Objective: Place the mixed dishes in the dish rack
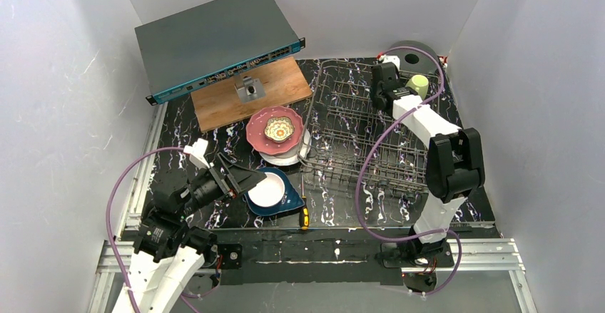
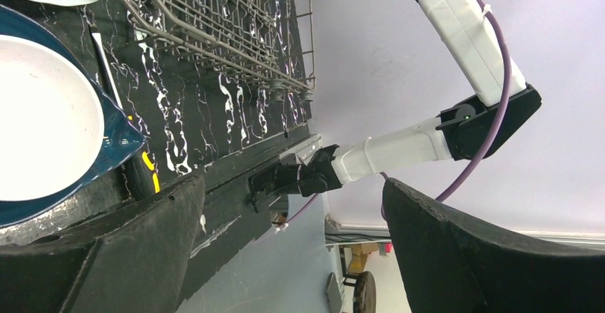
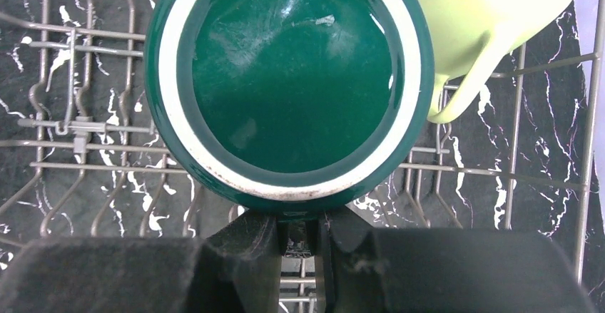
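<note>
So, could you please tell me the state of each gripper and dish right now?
Left gripper: open, empty.
Right gripper: shut on dark teal mug, above dish rack.
Pale yellow-green mug: inside rack.
White bowl: on dark blue plate, unloaded.
Flower-shaped dish: on pink plate, unloaded.
White plate: beneath pink plate.

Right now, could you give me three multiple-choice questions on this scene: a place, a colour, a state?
1. The flower-shaped dish lies: A in the rack; B on the pink plate; C on the board.
2. The plate under the white bowl is: A blue; B yellow; C red.
3. The right fingers are: A open, empty; B shut on a plate; C shut on the teal mug.
B: it sits on the pink plate. A: blue rim shows around the bowl. C: they clamp at the mug's edge.
</note>
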Robot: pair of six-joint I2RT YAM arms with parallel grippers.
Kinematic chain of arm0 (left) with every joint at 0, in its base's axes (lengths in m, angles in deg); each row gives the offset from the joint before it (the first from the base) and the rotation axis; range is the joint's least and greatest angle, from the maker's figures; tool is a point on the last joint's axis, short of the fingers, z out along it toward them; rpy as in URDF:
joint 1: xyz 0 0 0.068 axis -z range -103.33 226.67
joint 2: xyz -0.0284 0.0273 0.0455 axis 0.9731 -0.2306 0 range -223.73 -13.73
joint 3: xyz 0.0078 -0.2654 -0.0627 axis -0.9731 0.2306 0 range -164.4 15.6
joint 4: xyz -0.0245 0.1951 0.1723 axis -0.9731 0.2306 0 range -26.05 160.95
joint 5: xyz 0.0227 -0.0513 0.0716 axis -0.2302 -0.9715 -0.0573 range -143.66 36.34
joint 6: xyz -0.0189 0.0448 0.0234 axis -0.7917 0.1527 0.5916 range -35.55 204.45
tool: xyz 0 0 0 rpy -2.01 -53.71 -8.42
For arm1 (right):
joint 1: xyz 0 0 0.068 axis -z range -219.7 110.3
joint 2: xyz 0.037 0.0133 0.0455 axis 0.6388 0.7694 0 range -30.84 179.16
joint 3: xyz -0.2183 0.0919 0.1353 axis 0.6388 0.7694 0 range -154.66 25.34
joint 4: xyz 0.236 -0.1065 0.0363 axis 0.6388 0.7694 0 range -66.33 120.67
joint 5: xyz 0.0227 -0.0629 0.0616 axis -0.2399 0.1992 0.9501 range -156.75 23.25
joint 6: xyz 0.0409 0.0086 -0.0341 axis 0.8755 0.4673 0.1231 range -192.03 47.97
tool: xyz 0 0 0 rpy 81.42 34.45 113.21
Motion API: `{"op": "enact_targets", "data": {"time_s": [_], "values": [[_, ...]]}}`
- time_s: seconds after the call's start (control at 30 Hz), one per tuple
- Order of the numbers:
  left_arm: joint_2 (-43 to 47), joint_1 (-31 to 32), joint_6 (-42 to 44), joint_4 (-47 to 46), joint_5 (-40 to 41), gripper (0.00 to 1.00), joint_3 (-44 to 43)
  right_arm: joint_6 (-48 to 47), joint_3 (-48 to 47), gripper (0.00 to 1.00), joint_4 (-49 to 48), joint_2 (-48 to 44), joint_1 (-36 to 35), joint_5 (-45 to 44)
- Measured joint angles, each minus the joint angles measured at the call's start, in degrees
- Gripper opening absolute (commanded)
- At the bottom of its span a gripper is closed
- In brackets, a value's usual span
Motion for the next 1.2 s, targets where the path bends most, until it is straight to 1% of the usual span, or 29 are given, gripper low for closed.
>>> {"op": "enact_targets", "data": {"time_s": [0.2, 0.37, 0.57, 1.2], "values": [[0.0, 0.0, 0.1, 1.0, 0.2, 0.95, -0.3, 0.5, -1.4, 0.01, 0.0, 2.0, 3.3, 2.3], [0.3, 0.0, 0.0, 2.1, 0.6, 0.95, -0.3, 0.5, -5.1, 0.01, -0.1, 6.5, 5.3, 3.8], [1.1, 0.0, 0.0, 3.2, 0.9, 0.95, -0.4, 0.4, -8.1, 0.01, 0.2, 11.0, 6.5, 5.6], [1.0, 0.0, 0.0, 3.7, 1.3, 0.95, -1.0, -0.1, -13.6, 0.02, 2.0, 17.4, 8.4, 7.6]]}}
